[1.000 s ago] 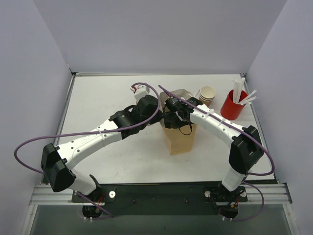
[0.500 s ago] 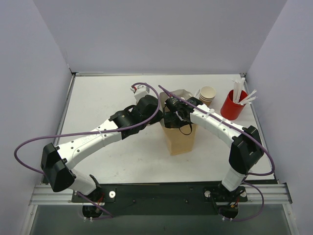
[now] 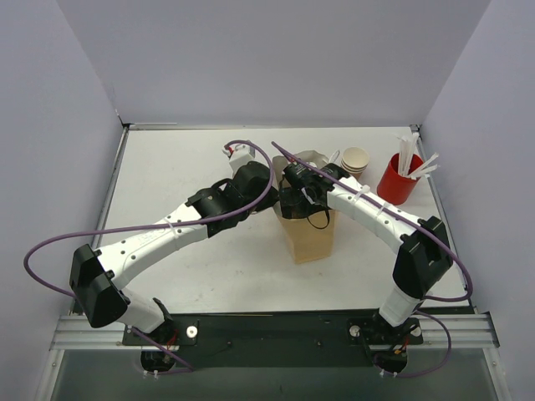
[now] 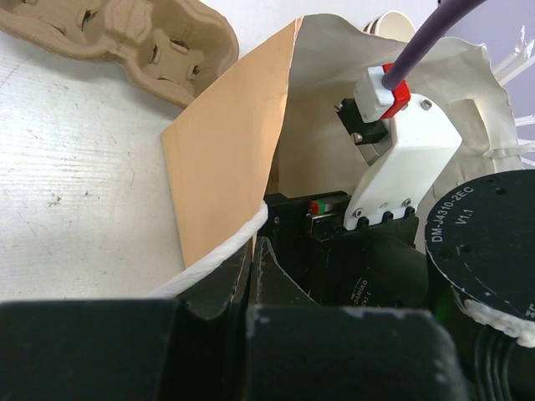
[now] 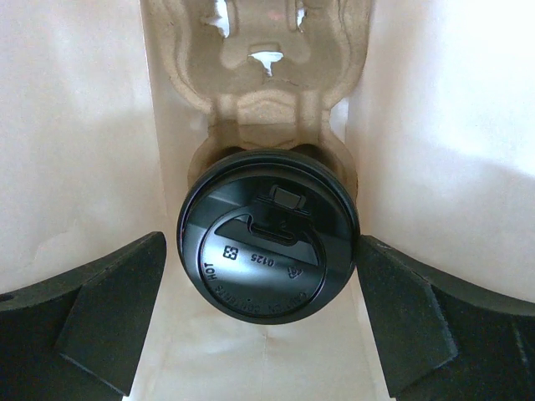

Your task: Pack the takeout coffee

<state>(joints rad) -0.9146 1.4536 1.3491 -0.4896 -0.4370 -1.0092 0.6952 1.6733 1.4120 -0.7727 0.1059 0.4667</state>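
Kraft paper bag (image 3: 308, 238), takeout coffee (image 5: 267, 238) down inside it, right jaws spread wide over the black lid (image 5: 251, 267).
We see the coffee seated in a slot of the moulded-pulp carrier (image 5: 259, 75) at the bottom of the bag. The right jaws stand far apart on either side of the lid and grip nothing, and the left jaws are pinched shut on the bag's rim by its white cord handle (image 4: 219, 255). We judge the cup placed and the job now a clean exit: we would raise the right arm (image 3: 368, 209) straight up, jaws off the paper walls, while the left holds the mouth open.
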